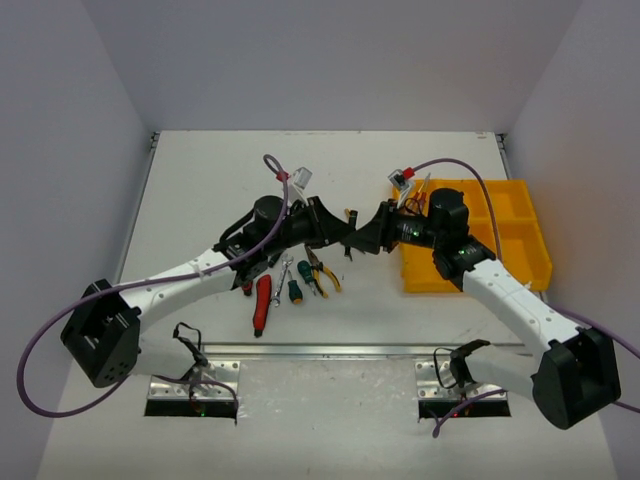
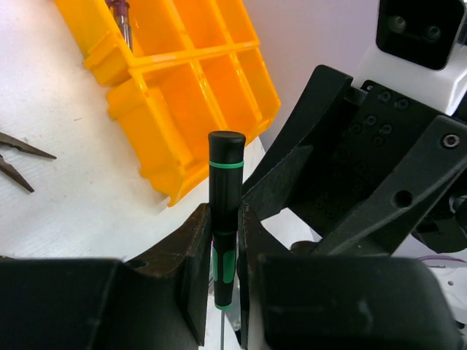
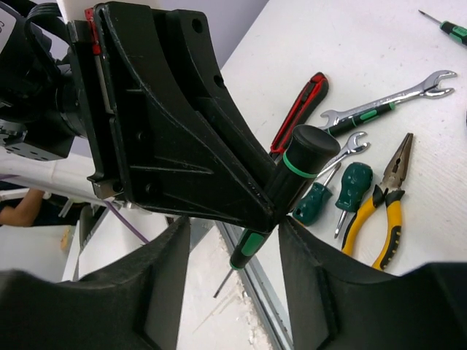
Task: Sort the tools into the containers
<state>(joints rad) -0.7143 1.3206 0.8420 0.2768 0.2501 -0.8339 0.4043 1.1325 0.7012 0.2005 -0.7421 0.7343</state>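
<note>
Table notes:

- **Loose tools:** On the white table, near side of the left gripper. Red-and-black utility knife, silver open-ended wrenches, two stubby green-handled screwdrivers, yellow-and-black pliers, all close together.
- **Left gripper:** Clamped mid-handle on a slim black screwdriver with green bands. Rounded cap sticks out past the fingertips, thin shaft runs back behind them.
- **Right gripper:** Meets it tip to tip, fingers apart, one either side of the shaft end of the screwdriver's handle.
- **Tray:** Bright yellow plastic six-compartment tray lies behind the right gripper.
</note>
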